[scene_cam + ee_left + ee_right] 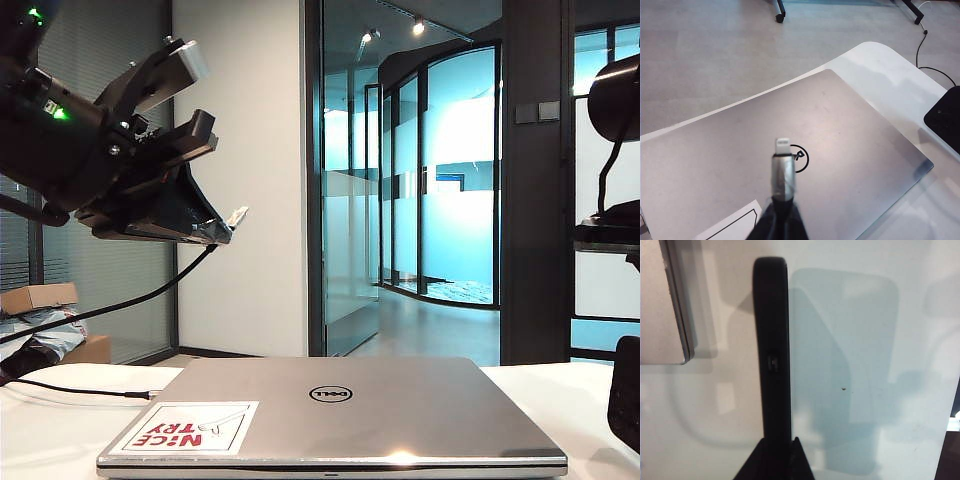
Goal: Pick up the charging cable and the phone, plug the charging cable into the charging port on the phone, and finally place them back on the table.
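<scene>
1. Our left gripper [782, 220] hangs raised above the laptop [790, 150], near its left edge in the exterior view. Its fingers [205, 232] are closed on the cable [783, 172] just behind the plug.
2. The silvery plug [783, 145] sticks out past the fingertips, bare and unobstructed, pointing out over the laptop lid. The cord [110, 305] droops from the gripper toward the left edge of the desk [590, 400].
3. Our right gripper [774, 462] has its fingers clamped on the phone [772, 340]. It holds the phone on edge, clear above the desk, just beside the laptop's corner [682, 357].
4. The port [773, 362] shows as a small slot in the phone's narrow edge, facing the right wrist camera. In the exterior view we cannot make out the phone with any certainty.
5. We judge both pickups done, so the step in hand is bringing plug and port together. Nothing is plugged in yet; the two are well apart.
6. The next move calls for turning the port's edge toward the plug and lining the plug's flat blade up with the slot. The final push should run straight along the plug's axis.
7. The likely trouble is a slight tilt, which would let the plug skid off the edge. The phone could also slip in the fingers under the push.
</scene>
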`<state>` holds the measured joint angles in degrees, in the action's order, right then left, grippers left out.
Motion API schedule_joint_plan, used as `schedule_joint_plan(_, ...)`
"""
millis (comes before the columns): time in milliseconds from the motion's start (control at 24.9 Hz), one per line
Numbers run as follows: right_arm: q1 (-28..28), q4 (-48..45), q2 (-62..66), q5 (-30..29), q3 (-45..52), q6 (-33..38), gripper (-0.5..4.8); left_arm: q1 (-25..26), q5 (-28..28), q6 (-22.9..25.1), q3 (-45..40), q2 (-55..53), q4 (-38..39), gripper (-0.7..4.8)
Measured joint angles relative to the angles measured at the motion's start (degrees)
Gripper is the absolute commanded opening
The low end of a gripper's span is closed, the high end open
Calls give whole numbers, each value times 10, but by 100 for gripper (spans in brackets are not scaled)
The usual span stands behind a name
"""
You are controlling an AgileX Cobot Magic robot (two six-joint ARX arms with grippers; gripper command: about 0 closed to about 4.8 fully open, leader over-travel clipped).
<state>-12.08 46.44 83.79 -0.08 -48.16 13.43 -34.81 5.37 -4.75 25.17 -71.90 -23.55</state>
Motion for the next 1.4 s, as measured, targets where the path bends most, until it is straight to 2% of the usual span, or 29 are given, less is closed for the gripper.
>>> schedule_joint_plan(441, 0, -3, 26, 0, -1, 0, -3, 0, 0, 0, 0, 0, 0, -7)
schedule_joint_plan(481, 0, -2, 27, 0, -2, 0, 14, 0, 0, 0, 0, 0, 0, -7)
schedule_joint_plan(522, 0, -2, 29, 0, -2, 0, 69, 0, 0, 0, 0, 0, 0, -7)
schedule_joint_plan(602, 0, 0, 29, 0, -3, -1, 124, 0, 0, 0, 0, 0, 0, -7)
schedule_joint_plan(682, 0, 0, 31, 0, -3, -1, 140, 0, 0, 0, 0, 0, 0, -7)
schedule_joint_plan(1364, 0, 2, 88, -16, -1, -1, 138, 0, 0, 0, 0, 0, -2, -7)
schedule_joint_plan(1404, 0, 2, 94, -16, 0, -1, 68, 0, 0, 0, 0, 0, -2, -7)
